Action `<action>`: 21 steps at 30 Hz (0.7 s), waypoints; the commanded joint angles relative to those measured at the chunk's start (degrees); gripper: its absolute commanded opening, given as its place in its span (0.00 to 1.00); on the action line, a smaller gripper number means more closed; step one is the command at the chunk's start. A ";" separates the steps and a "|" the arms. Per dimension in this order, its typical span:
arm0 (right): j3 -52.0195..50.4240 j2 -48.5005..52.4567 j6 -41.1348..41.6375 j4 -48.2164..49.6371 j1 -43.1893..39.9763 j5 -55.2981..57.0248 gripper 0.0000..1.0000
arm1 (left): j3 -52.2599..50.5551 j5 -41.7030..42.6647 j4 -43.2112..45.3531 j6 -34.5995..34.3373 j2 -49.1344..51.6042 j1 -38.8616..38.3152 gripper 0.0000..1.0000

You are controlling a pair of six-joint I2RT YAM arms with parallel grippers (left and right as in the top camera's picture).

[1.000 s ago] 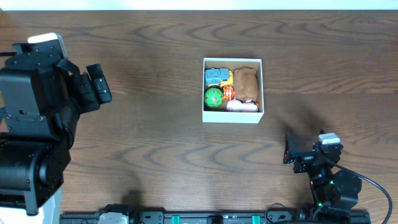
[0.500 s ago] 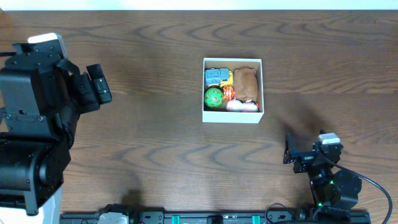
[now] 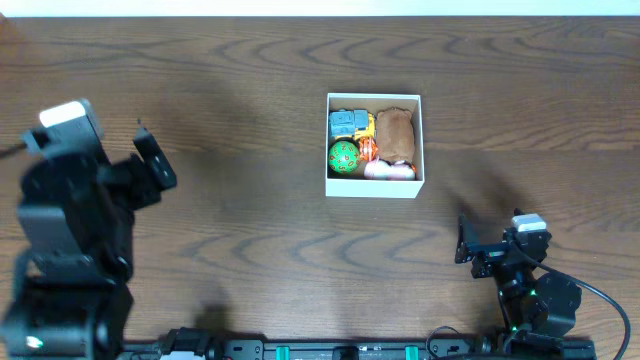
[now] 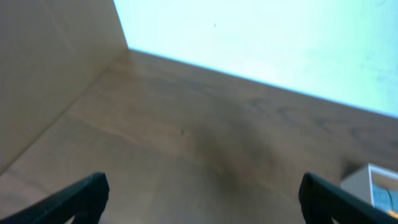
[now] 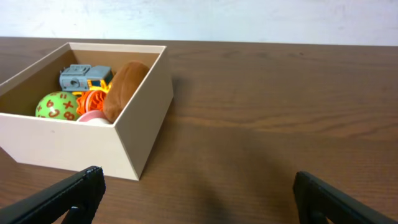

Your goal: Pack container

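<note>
The container (image 3: 421, 140) is a small white box with a brown inside, on the table's middle. It holds a blue and yellow toy vehicle (image 3: 347, 122), a brown plush (image 3: 394, 133), a green ball (image 3: 344, 156), an orange piece and a pink toy (image 3: 388, 171). In the right wrist view the container (image 5: 74, 146) stands at the left with the toys inside. My left gripper (image 3: 152, 160) is open and empty, far left of the container; in its wrist view (image 4: 199, 199) a container corner (image 4: 373, 183) shows at the right. My right gripper (image 3: 465, 240) is open and empty, near the front right.
The table is dark brown wood. A pale wall runs along its far edge (image 4: 249, 74). The left arm's large black body (image 3: 65, 230) fills the left side. The right arm's base (image 3: 535, 295) sits at the front right edge.
The left arm has shifted toward the front and turned a little, its gripper moving slightly down in the overhead view. The right arm and the container have not moved.
</note>
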 commanded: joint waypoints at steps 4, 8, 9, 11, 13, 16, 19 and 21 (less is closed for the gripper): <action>-0.42 -0.61 -0.24 0.13 0.57 0.37 0.99 | -21.97 -0.07 11.32 -3.37 -12.63 0.42 0.98; -0.42 -0.61 -0.24 0.13 0.57 0.37 0.99 | -35.36 -0.09 17.59 -7.37 -20.39 0.42 0.98; -0.42 -0.61 -0.24 0.13 0.57 0.37 0.99 | -38.64 -0.09 19.17 -7.96 -22.16 0.42 0.98; -0.42 -0.61 -0.24 0.13 0.57 0.37 0.99 | -44.00 -0.09 21.86 -8.85 -25.14 0.42 0.98; -0.42 -0.61 -0.24 0.13 0.57 0.37 0.99 | -49.20 -0.09 25.18 -8.96 -28.13 0.42 0.98; -0.42 -0.61 -0.24 0.13 0.57 0.37 0.99 | -55.91 -0.11 29.75 -8.94 -32.04 0.42 0.98; -0.42 -0.61 -0.24 0.13 0.57 0.37 0.99 | -60.89 -0.07 32.33 -8.98 -35.50 0.42 0.98; -0.42 -0.61 -0.24 0.13 0.57 0.37 0.99 | -63.17 0.33 33.16 -8.96 -37.70 0.42 0.98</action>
